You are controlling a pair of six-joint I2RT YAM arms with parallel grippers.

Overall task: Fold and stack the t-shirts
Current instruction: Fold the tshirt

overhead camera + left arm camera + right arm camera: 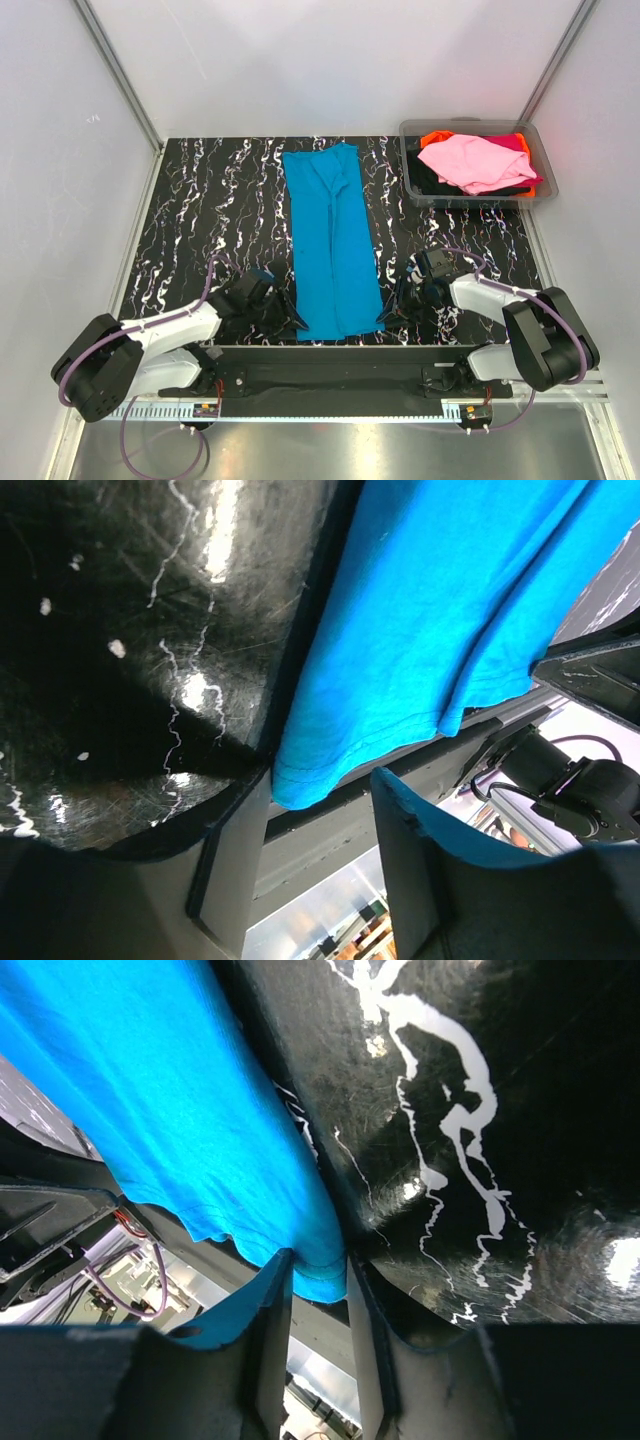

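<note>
The turquoise-blue t-shirt (pixel 330 240) lies folded lengthwise as a long strip down the middle of the table. My left gripper (pixel 290 315) is at its near left corner. In the left wrist view the gripper (pixel 322 790) is about half open, with the shirt's corner (pixel 300 775) just at the left finger. My right gripper (pixel 393 305) is at the near right corner. In the right wrist view the gripper (pixel 318 1272) has its jaws partly closed around the shirt's hem corner (pixel 325 1260), with a gap still showing between them. The pink t-shirt (pixel 475 160) lies on top in the bin.
The clear grey plastic bin (pixel 478 200) stands at the back right, holding orange (pixel 436 138), magenta (pixel 516 142) and black (pixel 430 182) shirts under the pink one. The shirt's near hem lies at the table's front edge (pixel 340 346), by the arm bases.
</note>
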